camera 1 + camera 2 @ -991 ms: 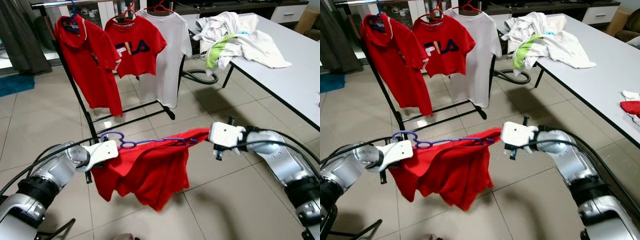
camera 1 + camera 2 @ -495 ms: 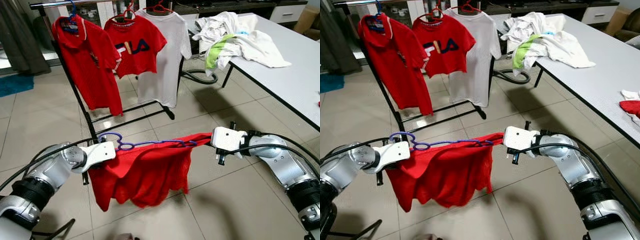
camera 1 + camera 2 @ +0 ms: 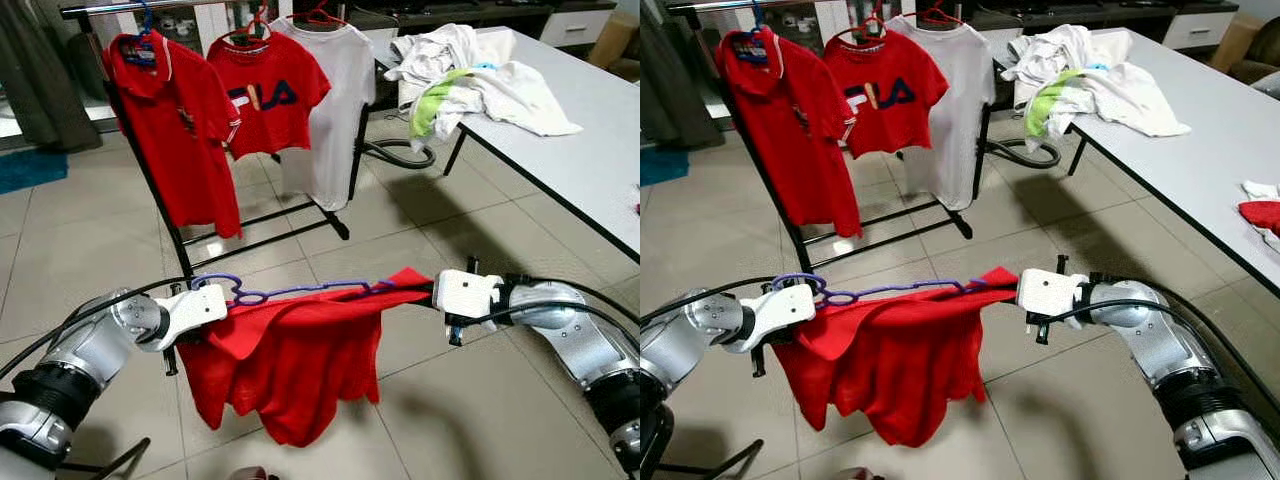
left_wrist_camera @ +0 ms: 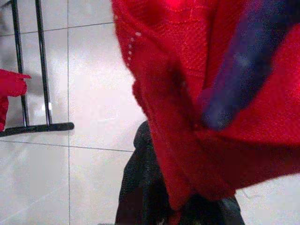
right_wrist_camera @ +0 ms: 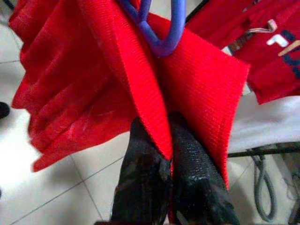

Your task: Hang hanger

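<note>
Open tiled floor (image 3: 90,250) ahead; clothes rack (image 3: 180,240) beyond, table (image 3: 590,150) rightward.

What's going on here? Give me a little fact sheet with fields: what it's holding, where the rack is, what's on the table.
Held item: red shirt on a purple hanger, stretched level between both arms
Left gripper: at the hook end, shut on the red shirt
Right gripper: shut on the shirt's far edge
Clothes rack: ahead on the tiled floor, carrying a red polo, a red FILA shirt and a white shirt
Table: to the robot's right, with a laundry pile
Task status: hanger not yet on the rack
</note>
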`<state>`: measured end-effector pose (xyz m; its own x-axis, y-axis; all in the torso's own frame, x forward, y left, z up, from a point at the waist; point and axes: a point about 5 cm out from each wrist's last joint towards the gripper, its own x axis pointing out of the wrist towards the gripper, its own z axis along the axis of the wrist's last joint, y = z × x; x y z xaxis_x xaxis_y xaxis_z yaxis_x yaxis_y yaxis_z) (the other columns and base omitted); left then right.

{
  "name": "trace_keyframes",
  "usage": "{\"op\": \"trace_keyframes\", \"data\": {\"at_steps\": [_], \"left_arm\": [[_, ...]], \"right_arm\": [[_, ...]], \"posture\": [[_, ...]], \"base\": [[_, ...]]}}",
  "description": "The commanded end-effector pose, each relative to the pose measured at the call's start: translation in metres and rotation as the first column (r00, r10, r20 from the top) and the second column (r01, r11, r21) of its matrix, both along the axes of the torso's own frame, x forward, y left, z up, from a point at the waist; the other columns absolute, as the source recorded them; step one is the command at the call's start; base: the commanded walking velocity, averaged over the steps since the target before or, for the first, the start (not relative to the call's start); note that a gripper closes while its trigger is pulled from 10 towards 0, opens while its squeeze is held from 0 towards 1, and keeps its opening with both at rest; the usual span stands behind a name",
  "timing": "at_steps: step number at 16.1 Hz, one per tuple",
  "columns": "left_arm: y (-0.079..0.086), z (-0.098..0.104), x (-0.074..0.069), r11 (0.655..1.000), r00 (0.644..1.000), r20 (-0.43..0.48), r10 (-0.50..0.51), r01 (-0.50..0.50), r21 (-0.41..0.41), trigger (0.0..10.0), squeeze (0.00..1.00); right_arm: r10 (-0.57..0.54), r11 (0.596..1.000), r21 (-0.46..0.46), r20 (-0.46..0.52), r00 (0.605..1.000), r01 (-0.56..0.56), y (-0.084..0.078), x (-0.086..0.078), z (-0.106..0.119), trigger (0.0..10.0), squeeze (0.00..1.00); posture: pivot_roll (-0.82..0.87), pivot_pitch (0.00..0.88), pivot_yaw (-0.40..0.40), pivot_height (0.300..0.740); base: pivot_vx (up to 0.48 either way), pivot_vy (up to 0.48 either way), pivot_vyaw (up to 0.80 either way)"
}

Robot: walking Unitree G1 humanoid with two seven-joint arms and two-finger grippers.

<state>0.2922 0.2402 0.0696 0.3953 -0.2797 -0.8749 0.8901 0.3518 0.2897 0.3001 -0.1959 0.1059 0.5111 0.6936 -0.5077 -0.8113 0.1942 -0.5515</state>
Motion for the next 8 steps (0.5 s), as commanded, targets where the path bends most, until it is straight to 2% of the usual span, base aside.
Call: {"op": "trace_keyframes", "data": {"at_steps": [1, 3, 5, 6, 8], "left_arm": [[0.042, 0.003, -0.009, 0.986, 0.993, -0.024, 0.119, -0.115, 0.119, 0.0, 0.00], [0.041, 0.003, -0.009, 0.987, 0.994, -0.032, 0.107, -0.103, 0.121, 0.0, 0.00], [0.041, -0.003, -0.013, 0.984, 0.995, -0.068, 0.080, -0.068, 0.163, 0.0, 0.00], [0.042, -0.008, -0.015, 0.976, 0.993, -0.091, 0.077, -0.056, 0.212, 0.0, 0.00], [0.042, -0.019, -0.015, 0.965, 0.985, -0.114, 0.129, -0.098, 0.245, 0.0, 0.00]], "right_arm": [[-0.105, 0.994, -0.026, 0.012, 0.994, 0.106, -0.024, 0.001, 0.000, 0.0, 0.00], [-0.098, 0.995, -0.011, 0.019, 0.995, 0.098, -0.020, 0.001, -0.001, 0.0, 0.00], [-0.093, 0.996, 0.005, 0.037, 0.995, 0.093, -0.018, 0.003, 0.006, 0.0, 0.00], [-0.070, 0.998, 0.008, 0.045, 0.997, 0.070, -0.015, 0.004, 0.013, 0.0, 0.00], [-0.022, 0.999, 0.037, 0.060, 0.998, 0.020, -0.006, 0.004, 0.028, 0.0, 0.00]], "posture": [[0.03, 0.000, -0.010, 0.740], [0.03, 0.000, -0.008, 0.740], [0.03, 0.000, -0.004, 0.740], [0.03, 0.000, -0.004, 0.740], [0.03, 0.000, -0.012, 0.740]], "base": [[0.000, 0.000, 0.00], [0.000, 0.000, 0.00], [0.000, 0.000, 0.00], [0.000, 0.000, 0.00], [0.000, 0.000, 0.00]]}}
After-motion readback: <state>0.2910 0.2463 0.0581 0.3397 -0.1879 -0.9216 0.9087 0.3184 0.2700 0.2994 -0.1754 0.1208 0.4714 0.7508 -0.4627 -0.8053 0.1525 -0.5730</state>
